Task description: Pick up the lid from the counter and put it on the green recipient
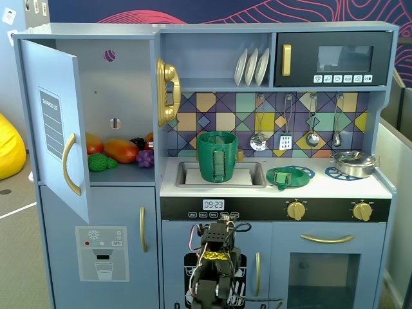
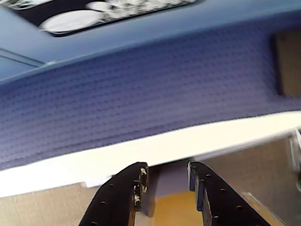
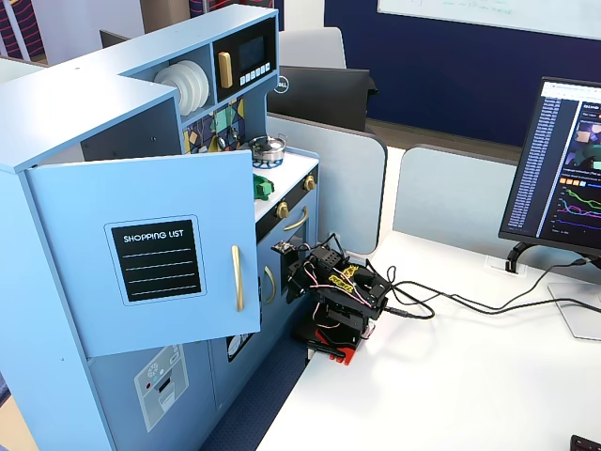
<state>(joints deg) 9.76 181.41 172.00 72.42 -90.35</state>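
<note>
the gripper shows at the bottom edge of the wrist view, its two black fingers slightly spread with a narrow gap between them and nothing held. it faces a blurred blue panel and a white strip. in a fixed view the arm sits folded low against the front of the toy kitchen, below the clock panel and well under the table's front edge. in another fixed view the same arm rests on a white desk just beside the kitchen front.

up on the table, the lid lies flat on the right half, partly over a blue burner ring, near the front edge. the green recipient stands upright in the sink at the table's left part, its strap handle facing forward, apart from the lid. a silver pot sits at the right rear corner. to the left, the fridge door hangs open, showing toy fruit on a shelf.
</note>
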